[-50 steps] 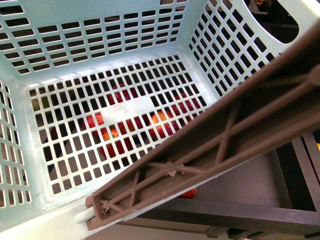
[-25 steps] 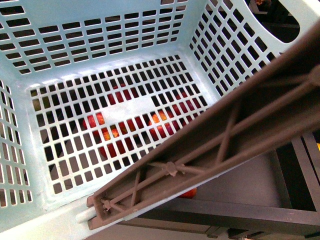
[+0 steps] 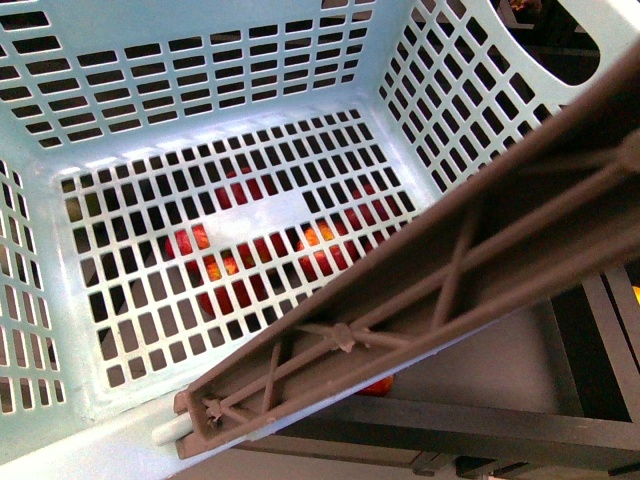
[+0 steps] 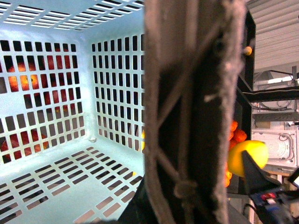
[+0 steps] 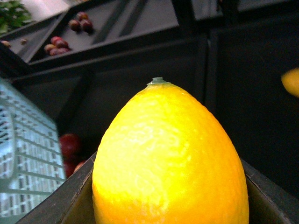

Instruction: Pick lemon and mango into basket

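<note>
The turquoise basket (image 3: pixel 230 60) fills the front view, held up, with nothing lying on its slotted base. Its brown ribbed handle (image 3: pixel 430 290) crosses the lower right. In the left wrist view the basket (image 4: pixel 56 154) and its handle (image 4: pixel 191 112) are close up; my left gripper is shut on the handle, its fingertips hidden behind it. My right gripper (image 5: pixel 170 196) is shut on the bright yellow lemon (image 5: pixel 170 158), which fills the right wrist view. The lemon (image 4: pixel 250 156) and the right gripper (image 4: pixel 254 170) also show beside the basket in the left wrist view. Another yellow fruit, perhaps the mango, is in view.
Red-blushed fruits (image 3: pixel 235 265) show through the basket's base slots, lying below in dark shelf trays (image 3: pixel 500 400). Orange tangerines (image 4: pixel 236 133) sit behind the handle. Dark shelves with reddish fruits (image 5: pixel 67 44) rise in the right wrist view, with the basket wall (image 5: pixel 28 154) at one side.
</note>
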Action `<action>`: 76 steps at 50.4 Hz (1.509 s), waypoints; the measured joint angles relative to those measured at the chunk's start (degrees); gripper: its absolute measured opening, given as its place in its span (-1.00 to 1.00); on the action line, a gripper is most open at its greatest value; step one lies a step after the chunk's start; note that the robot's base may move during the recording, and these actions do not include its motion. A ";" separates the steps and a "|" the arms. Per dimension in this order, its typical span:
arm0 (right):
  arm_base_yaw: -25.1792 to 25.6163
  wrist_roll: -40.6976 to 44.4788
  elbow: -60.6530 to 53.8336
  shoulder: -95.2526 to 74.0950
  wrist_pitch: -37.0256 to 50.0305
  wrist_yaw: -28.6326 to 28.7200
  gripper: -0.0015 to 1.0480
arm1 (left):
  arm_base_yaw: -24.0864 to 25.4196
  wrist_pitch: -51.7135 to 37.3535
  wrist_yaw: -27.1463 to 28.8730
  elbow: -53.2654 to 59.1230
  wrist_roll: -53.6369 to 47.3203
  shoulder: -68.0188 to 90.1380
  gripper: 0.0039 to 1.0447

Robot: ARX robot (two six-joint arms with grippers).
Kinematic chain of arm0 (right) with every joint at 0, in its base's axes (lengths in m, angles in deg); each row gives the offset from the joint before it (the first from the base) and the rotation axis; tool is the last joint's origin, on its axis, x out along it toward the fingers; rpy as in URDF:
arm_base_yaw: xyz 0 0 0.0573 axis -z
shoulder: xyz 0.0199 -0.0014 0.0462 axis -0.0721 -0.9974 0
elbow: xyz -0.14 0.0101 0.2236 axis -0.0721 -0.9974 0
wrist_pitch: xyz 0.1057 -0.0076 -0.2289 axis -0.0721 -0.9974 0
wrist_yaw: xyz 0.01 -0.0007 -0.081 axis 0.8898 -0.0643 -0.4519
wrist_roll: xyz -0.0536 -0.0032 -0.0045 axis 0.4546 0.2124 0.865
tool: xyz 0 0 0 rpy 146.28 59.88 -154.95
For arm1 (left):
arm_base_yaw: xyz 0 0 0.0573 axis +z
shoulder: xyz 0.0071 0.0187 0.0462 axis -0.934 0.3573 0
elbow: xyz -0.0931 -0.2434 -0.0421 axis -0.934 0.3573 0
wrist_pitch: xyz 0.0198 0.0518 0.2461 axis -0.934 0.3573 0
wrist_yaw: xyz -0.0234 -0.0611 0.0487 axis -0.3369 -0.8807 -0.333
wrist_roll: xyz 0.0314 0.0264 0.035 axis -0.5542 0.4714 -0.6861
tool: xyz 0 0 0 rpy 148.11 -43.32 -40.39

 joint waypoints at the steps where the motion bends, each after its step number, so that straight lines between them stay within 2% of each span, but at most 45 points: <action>1: -0.98 -0.85 -0.31 2.08 0.20 -0.11 0.26 | 0.00 0.00 -0.02 0.00 0.00 0.00 -0.93; 10: -9.18 -6.29 -1.73 10.36 3.13 -3.15 0.26 | 0.00 0.00 -0.02 0.00 0.02 0.00 -0.93; 17: -23.28 -12.07 -3.26 12.48 7.08 -11.23 0.26 | 0.00 0.00 0.00 0.00 0.02 0.00 -0.93; 22: -33.05 -12.85 -3.56 11.26 8.33 -20.04 0.26 | 0.00 0.00 0.00 0.00 0.02 0.00 -0.93; 26: -39.32 -13.51 -3.56 9.70 9.86 -24.61 0.26 | 0.00 0.00 -0.02 0.00 0.02 0.00 -0.93; 32: -45.20 -15.12 -3.56 6.95 12.11 -26.86 0.26 | 0.00 0.00 -0.04 0.00 0.04 0.00 -0.93; 38: -49.03 -15.80 -4.07 3.65 13.11 -29.51 0.26 | 0.00 0.00 0.02 0.00 0.00 0.00 -0.93; 42: -50.12 -16.11 -4.57 1.97 13.49 -30.64 0.27 | 0.00 0.00 0.00 0.00 0.02 0.00 -0.93; 50: -51.19 -17.11 -5.49 1.57 14.64 -29.07 0.80 | 0.00 0.00 -0.04 0.00 0.04 0.00 -0.93; 52: -51.30 -17.20 -5.57 1.81 14.67 -28.89 0.86 | 0.00 0.00 -0.04 0.00 0.04 0.00 -0.93; 59: -50.34 -17.20 -6.27 3.34 14.19 -28.85 0.83 | 0.00 0.00 -0.26 0.00 -0.04 0.28 -0.93; 67: -45.20 -16.94 -6.71 7.30 12.46 -31.58 0.83 | 0.00 0.00 0.02 0.00 -0.02 0.31 -0.93; 70: -41.57 -15.82 -7.21 9.99 11.23 -34.34 0.83 | 0.00 0.00 0.04 0.00 0.00 0.31 -0.93; 73: -36.98 -9.90 -10.82 13.29 17.73 -42.88 0.63 | 0.00 0.00 0.00 0.00 0.04 0.31 -0.93; 76: -34.91 -6.91 -13.40 15.41 20.59 -45.97 0.50 | 0.00 0.00 -0.04 0.00 0.02 0.31 -0.93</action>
